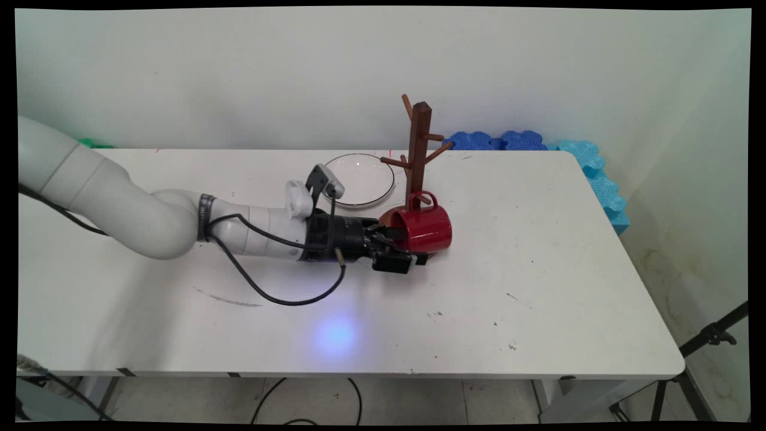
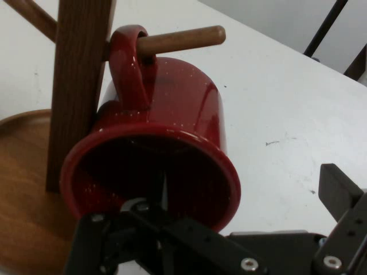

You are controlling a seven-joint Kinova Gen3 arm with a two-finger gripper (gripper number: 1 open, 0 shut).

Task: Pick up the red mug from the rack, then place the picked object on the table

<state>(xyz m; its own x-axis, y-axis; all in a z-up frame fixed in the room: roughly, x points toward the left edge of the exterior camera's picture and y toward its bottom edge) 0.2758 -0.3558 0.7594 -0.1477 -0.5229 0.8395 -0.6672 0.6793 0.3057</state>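
White tabletop fills the main view, with a pale wall behind it and blue foam blocks (image 1: 502, 140) along the far right edge. Near the middle of the table (image 1: 538, 269) stands a wooden mug tree (image 1: 419, 152) on a round base. At its 9 o'clock lies a shallow white bowl (image 1: 359, 179) with a dark rim. At the tree's 6 o'clock hangs a red mug (image 1: 426, 228), tipped on its side, its handle looped over a low peg and its mouth turned toward 9 o'clock. The arm reaches in low from 9 o'clock, and the gripper (image 1: 400, 250) meets the mug at its mouth.

From the hand view, the mug (image 2: 172, 114) sits dead ahead, its handle threaded on a peg (image 2: 180, 40) that points toward 3 o'clock from the tree's post (image 2: 77, 86). One finger goes into the dark mouth of the mug at 6 o'clock; the other finger (image 2: 338, 192) stands outside at 4 o'clock, clear of the wall. So the pincer is spread, straddling the rim and clamping nothing.

The mug looks like glossy enamel or glazed ware: rigid, fairly light, likely slick under the pads, and liable to chip if knocked against the post. Its rim wall, one finger in and one out, seems the surest hold; the handle is taken up by the peg.
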